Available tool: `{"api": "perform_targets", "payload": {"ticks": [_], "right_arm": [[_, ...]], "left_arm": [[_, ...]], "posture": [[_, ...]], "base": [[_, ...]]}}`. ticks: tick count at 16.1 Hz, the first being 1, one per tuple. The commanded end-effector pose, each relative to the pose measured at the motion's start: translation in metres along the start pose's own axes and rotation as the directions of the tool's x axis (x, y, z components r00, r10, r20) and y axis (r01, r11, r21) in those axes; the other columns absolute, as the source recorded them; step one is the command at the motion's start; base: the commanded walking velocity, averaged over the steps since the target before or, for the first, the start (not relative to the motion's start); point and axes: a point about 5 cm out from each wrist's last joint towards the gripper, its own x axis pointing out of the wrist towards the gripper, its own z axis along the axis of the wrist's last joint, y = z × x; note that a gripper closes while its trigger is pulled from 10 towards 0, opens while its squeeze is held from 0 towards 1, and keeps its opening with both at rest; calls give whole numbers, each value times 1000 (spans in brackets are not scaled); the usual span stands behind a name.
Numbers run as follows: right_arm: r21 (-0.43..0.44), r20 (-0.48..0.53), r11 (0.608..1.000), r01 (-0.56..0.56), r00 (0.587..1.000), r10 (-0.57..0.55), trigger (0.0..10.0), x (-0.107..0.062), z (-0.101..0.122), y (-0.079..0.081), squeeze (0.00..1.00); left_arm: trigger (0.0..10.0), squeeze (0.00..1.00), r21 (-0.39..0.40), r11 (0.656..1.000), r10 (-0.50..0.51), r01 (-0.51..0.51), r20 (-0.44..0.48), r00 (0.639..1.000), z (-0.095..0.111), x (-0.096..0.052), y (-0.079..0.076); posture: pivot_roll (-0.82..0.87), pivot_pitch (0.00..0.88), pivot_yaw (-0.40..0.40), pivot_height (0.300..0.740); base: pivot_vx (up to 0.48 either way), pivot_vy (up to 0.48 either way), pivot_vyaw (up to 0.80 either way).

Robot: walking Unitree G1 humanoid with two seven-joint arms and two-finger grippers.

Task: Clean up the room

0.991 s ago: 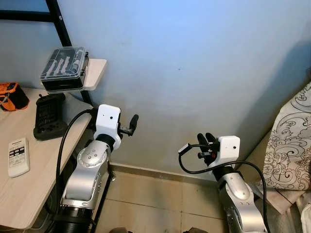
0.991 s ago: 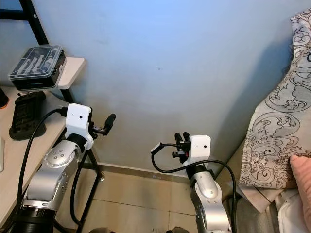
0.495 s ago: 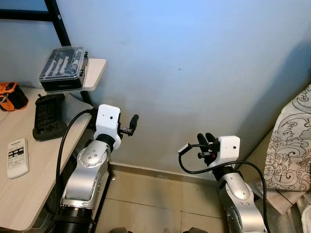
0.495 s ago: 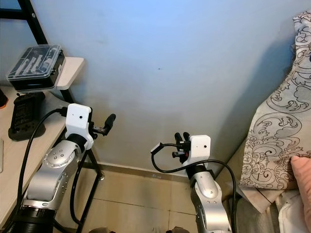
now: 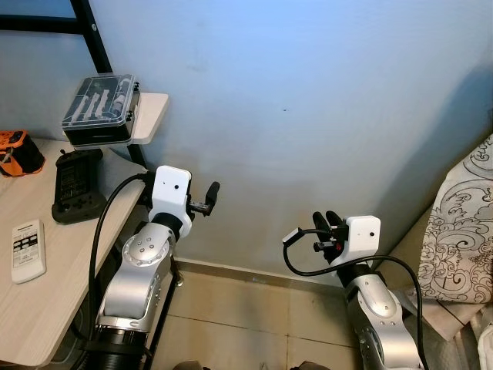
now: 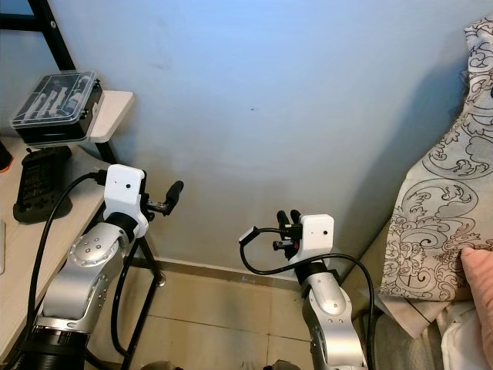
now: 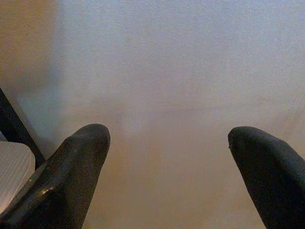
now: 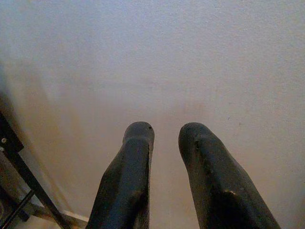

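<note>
Both arms are raised in front of a blue wall. My left gripper hangs beside the desk's corner; in the left wrist view its fingers stand wide apart and open, with nothing between them. My right gripper points at the wall lower down, and in the right wrist view it is partly open and empty. On the wooden desk at the left lie a white remote, a black case and an orange item.
A clear-lidded tool case sits on a small shelf held by a black frame. Patterned bedding hangs at the right, with a pink pillow below it. Tiled floor lies between the arms.
The camera has shifted very slightly since a second ago. Neither arm nor any object has moved.
</note>
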Motion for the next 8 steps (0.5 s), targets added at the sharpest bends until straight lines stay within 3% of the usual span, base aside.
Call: {"api": "perform_targets", "payload": {"ticks": [1,8], "right_arm": [[48,50,999,11,999,-13,10000,11,21,1,0],[24,44,1000,3,999,-4,10000,14,21,2,0]], "left_arm": [[10000,0,-89,993,-75,82,88,993,7,5,-19],[10000,0,-88,994,-65,72,86,994,7,5,-18]], "posture": [[17,0,4,710],[26,0,0,710]], "base": [[0,0,0],[0,0,0]]}}
